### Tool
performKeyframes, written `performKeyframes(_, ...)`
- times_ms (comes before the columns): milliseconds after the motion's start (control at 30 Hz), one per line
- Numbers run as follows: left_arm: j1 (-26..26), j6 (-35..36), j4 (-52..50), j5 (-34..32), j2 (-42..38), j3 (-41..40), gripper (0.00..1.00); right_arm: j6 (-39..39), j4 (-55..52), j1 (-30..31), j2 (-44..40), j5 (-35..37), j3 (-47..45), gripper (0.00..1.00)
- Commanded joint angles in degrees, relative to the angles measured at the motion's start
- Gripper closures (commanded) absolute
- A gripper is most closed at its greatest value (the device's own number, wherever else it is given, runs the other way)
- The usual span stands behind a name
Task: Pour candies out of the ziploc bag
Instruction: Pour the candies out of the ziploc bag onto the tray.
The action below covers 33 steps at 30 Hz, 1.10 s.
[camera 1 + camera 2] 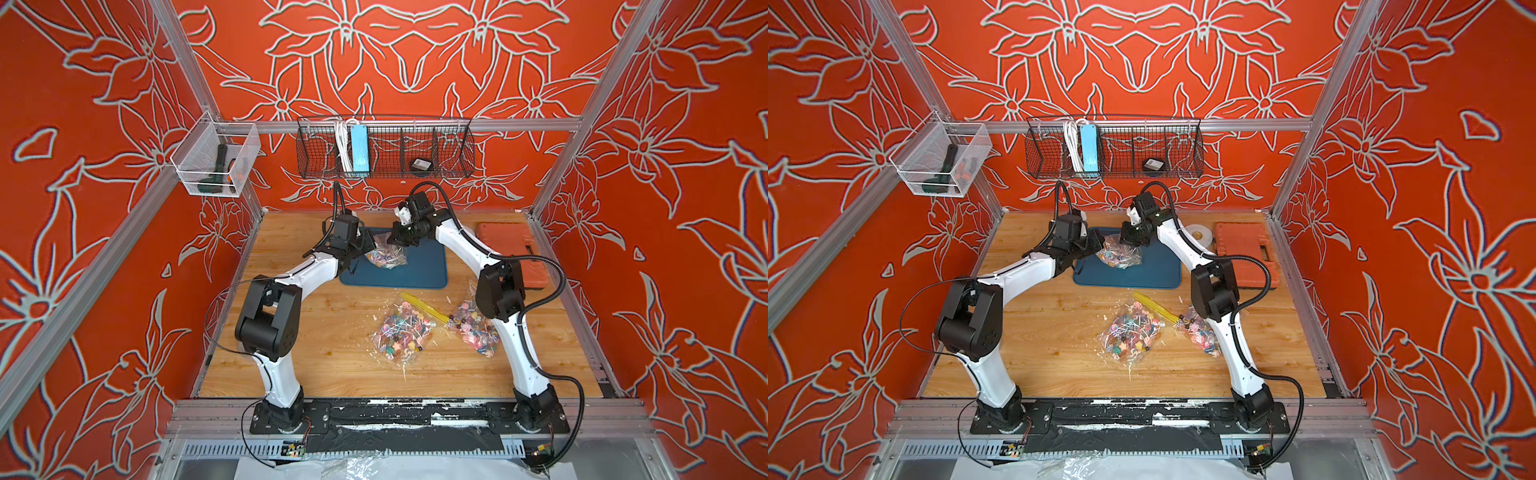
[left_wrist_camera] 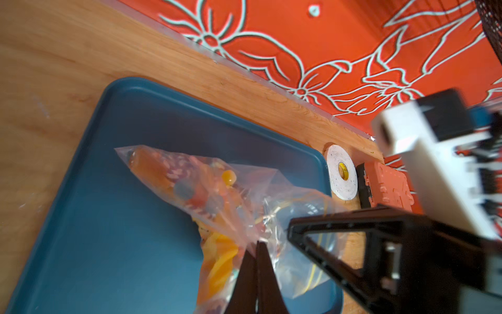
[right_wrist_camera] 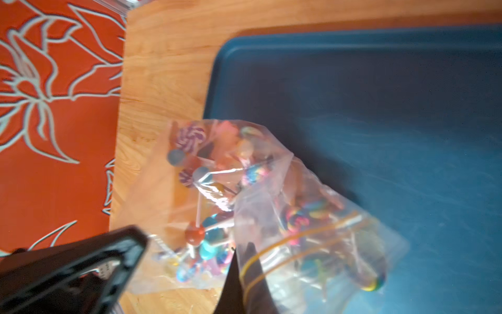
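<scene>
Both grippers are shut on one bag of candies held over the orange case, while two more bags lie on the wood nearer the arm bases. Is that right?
No. The bag that the left gripper and right gripper pinch is over the blue tray, not the orange case, as both top views show. The rest stands.

Clear ziploc bag (image 1: 388, 245) of multicoloured candies (image 1: 384, 261) hangs over tray (image 1: 419, 270).

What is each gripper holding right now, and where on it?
Both hold the ziploc bag. The left gripper pinches its clear film, and the right gripper pinches beside the yellow zip strip.
</scene>
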Motion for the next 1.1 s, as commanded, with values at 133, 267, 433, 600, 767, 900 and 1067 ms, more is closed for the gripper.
performKeyframes(133,-2.94,2.69,2.9,1.47,2.79,5.8,1.0,-0.6,4.16,-2.1,-6.28,2.74,-7.81,1.0)
performKeyframes(267,-4.23,3.32,1.8,1.48,4.31,8.14,1.0,0.06,6.81,-3.22,-8.98,3.24,-13.19,1.0)
performKeyframes(433,-5.58,4.02,0.88,2.06,5.56,10.42,1.0,-0.13,8.25,-4.89,-12.19,4.48,-17.78,1.0)
performKeyframes(600,-6.42,5.18,-0.94,1.5,6.62,13.67,1.0,-0.22,9.33,-6.37,-13.62,4.18,-20.84,1.0)
performKeyframes(767,-6.54,7.35,-3.75,-0.35,7.28,16.43,1.0,0.07,10.42,-6.73,-13.05,2.92,-23.14,1.0)
performKeyframes(900,-6.6,9.32,-6.29,-1.36,7.5,19.11,1.0,0.7,12.4,-6.9,-13.34,2.83,-25.6,1.0)
performKeyframes(1067,-6.6,11.8,-9.75,-3.21,7.91,22.18,1.0,1.34,14.1,-7.14,-13.5,2.53,-27.33,1.0)
